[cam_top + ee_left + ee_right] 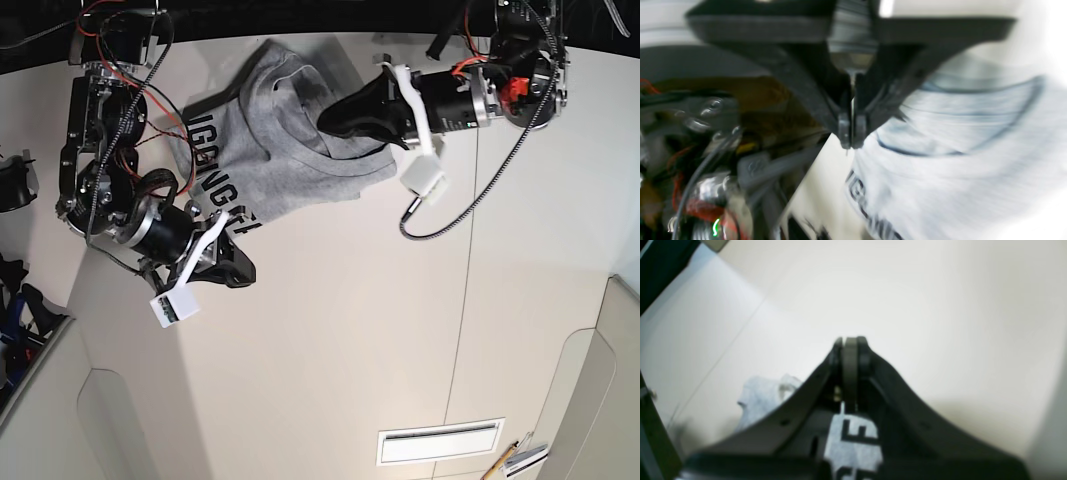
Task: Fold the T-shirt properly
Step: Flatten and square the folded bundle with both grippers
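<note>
Left hand [325,122] above grey T-shirt [285,140]

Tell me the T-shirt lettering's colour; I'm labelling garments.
The lettering is black, clearest in the base view.

From my base view, a pale tabletop [320,340] spreads below both claws, a thin dark seam [462,300] running down it, on the far side of my left claw from my right one. Past my right claw, at the table's edge, I make out dark clutter [20,300]. My left wrist view gives me a tangle of parts and wires [700,166] beside the left claw, and blown-out white light [1050,36] across from it.
</note>
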Robot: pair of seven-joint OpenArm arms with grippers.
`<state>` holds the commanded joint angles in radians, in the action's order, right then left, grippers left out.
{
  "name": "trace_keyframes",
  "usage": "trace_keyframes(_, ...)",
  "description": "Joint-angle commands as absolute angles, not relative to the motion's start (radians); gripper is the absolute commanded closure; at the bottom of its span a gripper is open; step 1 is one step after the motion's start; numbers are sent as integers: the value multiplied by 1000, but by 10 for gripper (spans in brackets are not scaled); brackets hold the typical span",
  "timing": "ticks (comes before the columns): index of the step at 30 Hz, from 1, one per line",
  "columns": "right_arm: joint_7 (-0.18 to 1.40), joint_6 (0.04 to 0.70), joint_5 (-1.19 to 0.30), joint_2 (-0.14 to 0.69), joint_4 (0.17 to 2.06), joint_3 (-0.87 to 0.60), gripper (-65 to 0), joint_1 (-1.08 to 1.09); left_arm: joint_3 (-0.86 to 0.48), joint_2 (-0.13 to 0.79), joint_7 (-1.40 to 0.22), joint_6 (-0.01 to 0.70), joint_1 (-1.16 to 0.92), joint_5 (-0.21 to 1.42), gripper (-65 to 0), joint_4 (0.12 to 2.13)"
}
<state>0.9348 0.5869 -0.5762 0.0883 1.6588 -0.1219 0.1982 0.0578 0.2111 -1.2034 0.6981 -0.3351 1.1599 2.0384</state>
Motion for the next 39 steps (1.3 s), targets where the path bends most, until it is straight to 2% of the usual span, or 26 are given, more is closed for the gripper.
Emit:
trace_keyframes(3, 921, 588, -575, 88, 1525, -117, 0, 275, 205, 211, -1076, 698, -335, 976, -2, 1993)
trace_keyframes(6, 918, 592, -575, 88, 1364, -99, 0, 329, 313, 211, -1016, 698, -331, 881, -2, 1898)
trace_keyframes(9, 915, 606, -575, 89, 1226, -60, 0, 347, 356, 210, -976, 698, -323, 815, -2, 1804)
trace_keyframes(12, 916, 606, -575, 95, 1172, -26, 0, 339, 353, 212, -976, 698, -300, 766, -2, 1746)
trace_keyframes(16, 926, 606, -593, 133, 1172, -21, 0, 335, 327, 219, -977, 698, -259, 707, -2, 1738)
trace_keyframes(19, 992, 607, -664, 171, 1174, -21, 0, 331, 281, 236, -976, 698, -240, 668, -2, 1737)
trace_keyframes(23, 1037, 607, -773, 221, 1198, -22, 0, 279, 214, 275, -976, 698, -207, 665, -2, 1737)
trace_keyframes(27, 1048, 607, -796, 256, 1258, -27, 0, 205, 157, 283, -976, 698, -145, 658, -2, 1735)
trace_keyframes(33, 1056, 606, -861, 251, 1432, -31, 0, 31, 146, 283, -975, 698, -92, 619, -2, 1733)
trace_keyframes(39, 1056, 606, -847, 207, 1544, -31, 0, -70, 146, 283, -967, 698, -52, 616, -2, 1732)
